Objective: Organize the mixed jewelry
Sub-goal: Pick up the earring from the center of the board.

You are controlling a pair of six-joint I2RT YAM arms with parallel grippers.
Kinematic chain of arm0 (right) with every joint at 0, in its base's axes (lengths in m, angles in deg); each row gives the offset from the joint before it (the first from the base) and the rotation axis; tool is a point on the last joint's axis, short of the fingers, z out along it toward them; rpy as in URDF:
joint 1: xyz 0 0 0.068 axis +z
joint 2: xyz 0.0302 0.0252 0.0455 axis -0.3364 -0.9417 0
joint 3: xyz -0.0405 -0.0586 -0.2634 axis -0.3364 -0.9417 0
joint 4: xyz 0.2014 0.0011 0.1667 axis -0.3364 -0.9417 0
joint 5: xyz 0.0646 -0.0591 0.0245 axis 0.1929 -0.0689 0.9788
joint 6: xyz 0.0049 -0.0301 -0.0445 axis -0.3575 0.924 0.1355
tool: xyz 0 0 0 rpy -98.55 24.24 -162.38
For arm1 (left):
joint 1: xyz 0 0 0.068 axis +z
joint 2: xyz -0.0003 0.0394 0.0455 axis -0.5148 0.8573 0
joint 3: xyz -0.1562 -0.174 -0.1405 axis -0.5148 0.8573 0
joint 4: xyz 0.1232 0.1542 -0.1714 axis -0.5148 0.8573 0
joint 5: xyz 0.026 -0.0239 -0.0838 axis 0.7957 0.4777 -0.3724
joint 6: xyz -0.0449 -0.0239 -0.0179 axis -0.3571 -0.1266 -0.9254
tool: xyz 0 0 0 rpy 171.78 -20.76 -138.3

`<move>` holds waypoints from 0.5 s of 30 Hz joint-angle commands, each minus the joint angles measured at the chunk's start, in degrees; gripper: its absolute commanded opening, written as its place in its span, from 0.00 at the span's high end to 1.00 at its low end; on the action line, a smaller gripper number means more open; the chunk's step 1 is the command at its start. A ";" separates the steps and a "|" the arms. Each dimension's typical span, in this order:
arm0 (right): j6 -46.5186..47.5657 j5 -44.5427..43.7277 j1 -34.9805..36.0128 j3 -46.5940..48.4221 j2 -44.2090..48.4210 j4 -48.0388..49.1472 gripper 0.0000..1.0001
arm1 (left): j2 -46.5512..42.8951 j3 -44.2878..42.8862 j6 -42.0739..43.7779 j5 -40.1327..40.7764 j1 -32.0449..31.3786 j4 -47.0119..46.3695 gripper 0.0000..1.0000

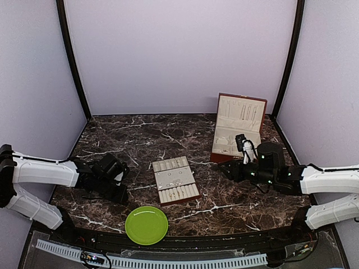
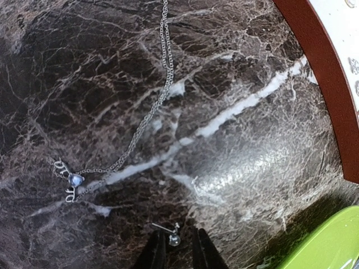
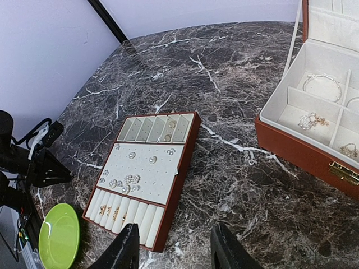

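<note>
In the left wrist view a thin silvery chain (image 2: 162,67) lies on the dark marble, its small pendant (image 2: 73,180) at the left. A tiny silvery stud earring (image 2: 173,238) lies on the marble between the tips of my left gripper (image 2: 178,252). The jaws stand slightly apart on either side of it, and I see no contact. My left gripper (image 1: 120,193) is low, left of the tray. My right gripper (image 3: 174,249) is open and empty above bare marble between the tray and the box; it also shows in the top view (image 1: 227,168).
The cream-lined tray (image 1: 193,203) lies mid-table with several studs and rings (image 3: 126,179) in it. The open reddish-brown box (image 1: 238,126) stands at the back right with bracelets (image 3: 322,84) inside. A green plate (image 1: 146,225) sits at the front edge.
</note>
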 commanded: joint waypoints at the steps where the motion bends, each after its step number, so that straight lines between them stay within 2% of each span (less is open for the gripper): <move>1: -0.21 -0.77 -0.49 -0.45 -0.05 2.58 0.56 | 0.77 0.75 0.58 0.18 -0.13 -1.25 0.81; 15: -0.37 -1.31 -0.49 -0.42 0.07 2.77 0.56 | -1.57 0.91 -0.30 -0.79 -0.22 -1.11 0.94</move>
